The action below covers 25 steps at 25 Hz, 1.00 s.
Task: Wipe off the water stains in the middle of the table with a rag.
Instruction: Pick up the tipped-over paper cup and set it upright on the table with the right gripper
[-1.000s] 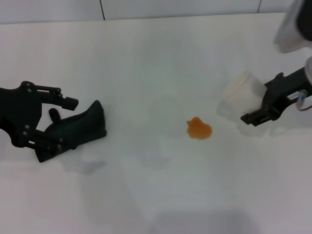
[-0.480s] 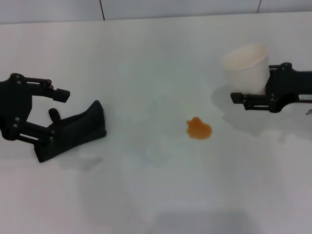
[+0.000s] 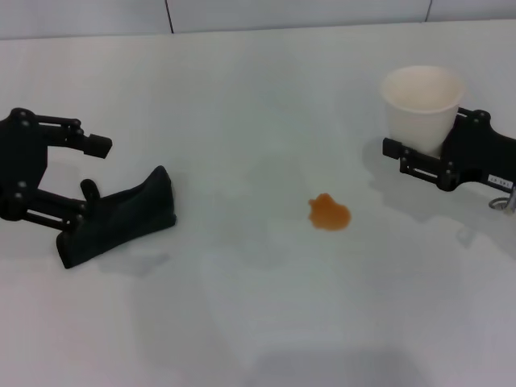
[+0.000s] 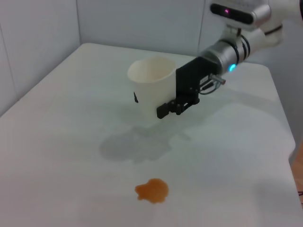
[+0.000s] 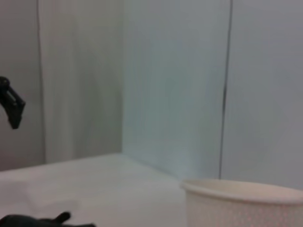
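Spanning every view: white table. Left gripper, near the left edge, fingers spread wide, lower finger well above the rag. Right gripper, near the right edge, pinching an upright paper cup. Dark rag, bundled, toward the left edge. Orange-brown water stain, mid-table, untouched.

place: lab-like test cell | evidence: bare white table; plain pale panel walls
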Tool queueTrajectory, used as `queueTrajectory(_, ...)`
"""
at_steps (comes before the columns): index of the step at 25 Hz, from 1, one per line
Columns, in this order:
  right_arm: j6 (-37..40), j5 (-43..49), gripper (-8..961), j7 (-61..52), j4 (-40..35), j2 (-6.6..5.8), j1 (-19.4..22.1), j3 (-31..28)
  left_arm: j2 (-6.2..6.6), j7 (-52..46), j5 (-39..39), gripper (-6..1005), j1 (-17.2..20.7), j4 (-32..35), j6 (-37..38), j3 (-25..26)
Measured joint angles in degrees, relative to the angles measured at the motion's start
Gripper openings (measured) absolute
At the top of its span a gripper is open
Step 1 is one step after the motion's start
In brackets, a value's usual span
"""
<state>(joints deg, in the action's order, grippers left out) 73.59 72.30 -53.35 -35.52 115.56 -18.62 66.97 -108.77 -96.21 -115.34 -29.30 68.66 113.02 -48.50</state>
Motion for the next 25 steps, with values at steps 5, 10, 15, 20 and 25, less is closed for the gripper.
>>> queueTrajectory(5,3.0,-7.0,628,10.3,8.8,0.15,-0.8,0.7,0.23,0.0,0.0,874,-0.1,0.0,0.0,-0.1)
queueTrajectory(10,2.7,-7.8,628,13.0,14.0,0.22,-1.9,0.4,0.78,0.0,-0.1,874,-0.1,0.0,0.0,-0.1)
queueTrajectory(15,2.5,-9.4,627,16.9,17.9,0.44,-2.4,0.3,1.46,0.1,-0.6,874,-0.1,0.0,0.0,-0.2)
queueTrajectory(20,1.5,-10.8,628,19.5,20.6,0.61,-3.1,0.3,1.62,0.4,-2.4,874,0.0,-0.2,-0.1,-0.3)
queueTrajectory(25,1.1,-11.0,627,20.0,22.0,0.63,-3.8,0.1,1.29,0.8,-4.2,874,0.8,-0.5,-0.3,-0.2)
